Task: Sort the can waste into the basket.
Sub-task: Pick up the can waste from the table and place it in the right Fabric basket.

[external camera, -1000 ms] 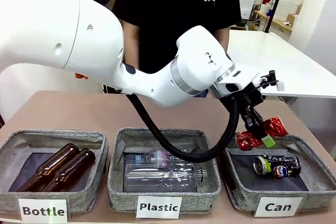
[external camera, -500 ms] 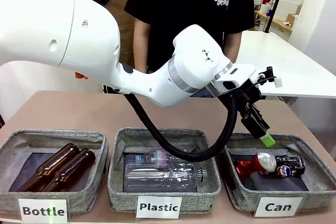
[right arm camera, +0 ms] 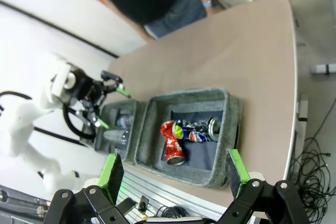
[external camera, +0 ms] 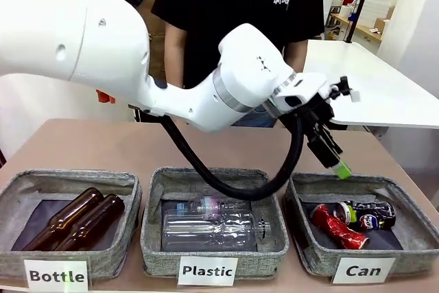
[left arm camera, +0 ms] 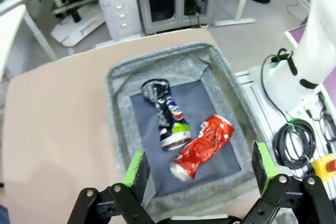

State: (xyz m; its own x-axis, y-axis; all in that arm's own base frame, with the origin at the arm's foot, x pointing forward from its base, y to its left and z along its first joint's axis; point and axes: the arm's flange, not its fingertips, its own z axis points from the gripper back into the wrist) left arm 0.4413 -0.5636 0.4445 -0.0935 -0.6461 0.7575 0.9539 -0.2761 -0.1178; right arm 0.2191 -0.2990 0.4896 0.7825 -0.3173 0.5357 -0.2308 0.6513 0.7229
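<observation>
Cans both inside the basket [external camera: 405, 238] at the desk's right end: crushed red can [external camera: 338, 227] on the dark floor toward the left wall, black can [external camera: 363, 214] touching it, nearer the far wall. Left gripper [external camera: 328, 150] hangs above the basket's far-left corner, fingers spread, empty. Right gripper [right arm camera: 173, 174] fingers spread, empty, held away from the basket.

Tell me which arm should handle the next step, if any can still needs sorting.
Neither. The left gripper hangs open right above the Can basket, with both the crushed red can and black can lying inside. The right gripper is open too, but farther back.
</observation>
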